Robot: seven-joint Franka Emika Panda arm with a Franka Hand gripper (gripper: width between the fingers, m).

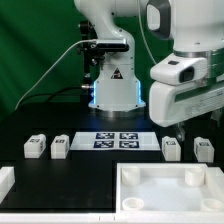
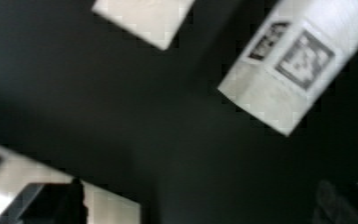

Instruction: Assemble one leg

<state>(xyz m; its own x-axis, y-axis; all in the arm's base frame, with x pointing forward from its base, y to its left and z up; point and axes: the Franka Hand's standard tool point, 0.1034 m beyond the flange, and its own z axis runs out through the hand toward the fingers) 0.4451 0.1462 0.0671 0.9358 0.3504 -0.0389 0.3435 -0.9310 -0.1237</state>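
Four small white legs with tags stand in a row on the black table in the exterior view: two on its left [image 1: 36, 147] [image 1: 60, 147] and two on its right [image 1: 171, 148] [image 1: 203, 150]. My gripper [image 1: 183, 127] hangs above and just behind the two right legs, touching neither. In the blurred wrist view a white block with a tag [image 2: 274, 70] and another white piece [image 2: 149, 20] lie ahead of the gripper [image 2: 194, 205]. The jaws stand wide apart with black table and a white piece's corner showing between them.
The marker board [image 1: 117, 140] lies in the middle in front of the robot base [image 1: 112, 85]. The large white tray-shaped part [image 1: 135, 188] sits at the front right. Another white part [image 1: 5, 181] shows at the front left edge.
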